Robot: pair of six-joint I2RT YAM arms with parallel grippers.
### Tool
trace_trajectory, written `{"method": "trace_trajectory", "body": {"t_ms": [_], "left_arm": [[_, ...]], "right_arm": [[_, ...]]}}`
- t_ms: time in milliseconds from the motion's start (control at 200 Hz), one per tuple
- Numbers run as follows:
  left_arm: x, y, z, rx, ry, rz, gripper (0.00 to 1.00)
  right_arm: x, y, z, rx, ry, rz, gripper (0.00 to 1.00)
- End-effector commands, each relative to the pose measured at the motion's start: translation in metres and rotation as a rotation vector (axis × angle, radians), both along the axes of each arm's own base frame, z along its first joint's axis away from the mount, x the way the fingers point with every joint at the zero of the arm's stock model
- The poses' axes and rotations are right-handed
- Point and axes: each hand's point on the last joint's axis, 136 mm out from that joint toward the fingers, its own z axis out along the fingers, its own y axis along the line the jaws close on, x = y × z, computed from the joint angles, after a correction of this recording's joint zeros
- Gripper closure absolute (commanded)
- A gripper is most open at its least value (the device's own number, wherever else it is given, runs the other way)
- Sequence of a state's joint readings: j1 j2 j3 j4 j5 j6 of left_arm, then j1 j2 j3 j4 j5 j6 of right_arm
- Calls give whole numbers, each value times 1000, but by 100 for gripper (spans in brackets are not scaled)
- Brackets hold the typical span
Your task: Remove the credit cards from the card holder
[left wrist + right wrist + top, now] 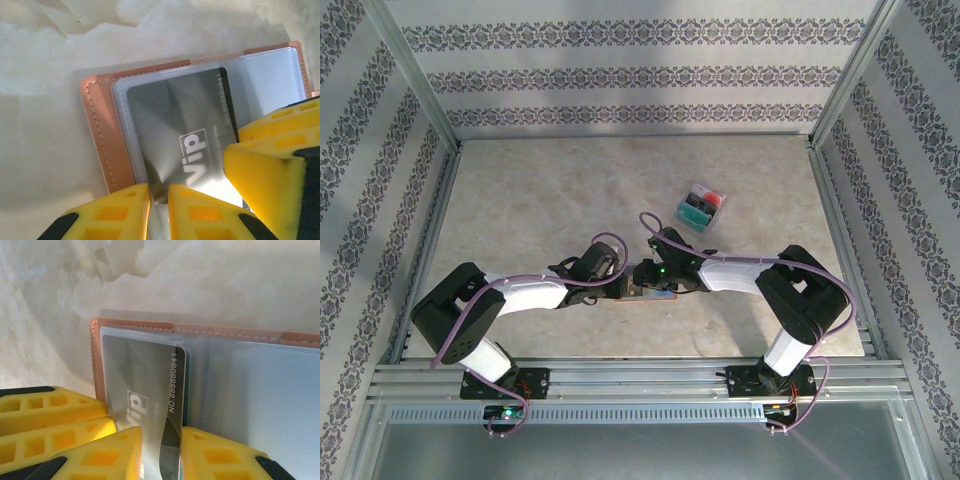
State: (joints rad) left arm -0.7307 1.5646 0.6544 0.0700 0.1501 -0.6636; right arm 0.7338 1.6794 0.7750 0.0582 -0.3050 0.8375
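Observation:
The salmon-pink card holder lies open on the table under both grippers, its clear pockets facing up. A dark grey credit card marked "ViP" sticks partway out of a pocket. My left gripper is shut on the near edge of the card holder's clear pocket. My right gripper is partly open over the grey credit card near its numbered edge. A teal edge shows just under that card. In the top view the left gripper and right gripper meet over the card holder at the table's near middle.
A teal and a red rectangle lie together at the back right of the marbled table. Metal frame rails and patterned walls close in the sides and back. The right gripper's yellow fingers crowd the left wrist view.

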Motion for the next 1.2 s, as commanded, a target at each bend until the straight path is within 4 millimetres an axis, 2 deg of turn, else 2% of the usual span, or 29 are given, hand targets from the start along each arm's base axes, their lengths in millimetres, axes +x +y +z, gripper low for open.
{"method": "trace_trajectory", "body": {"t_ms": [0, 375, 545, 630, 760, 1199], "left_arm": [[-4, 5, -14, 11, 47, 12, 80], [-4, 3, -13, 8, 51, 10, 80], [-3, 2, -11, 4, 50, 7, 79], [-3, 1, -11, 2, 51, 5, 75], [-3, 2, -9, 11, 46, 7, 73], [-2, 13, -11, 61, 50, 42, 69]], "right_arm": [[-3, 12, 15, 105, -13, 27, 73], [-7, 19, 31, 234, -40, 61, 75], [-8, 21, 28, 266, -23, 68, 75], [-8, 22, 24, 268, -13, 71, 75], [-7, 24, 22, 299, -6, 71, 75], [-1, 14, 41, 443, -44, 36, 78]]}}
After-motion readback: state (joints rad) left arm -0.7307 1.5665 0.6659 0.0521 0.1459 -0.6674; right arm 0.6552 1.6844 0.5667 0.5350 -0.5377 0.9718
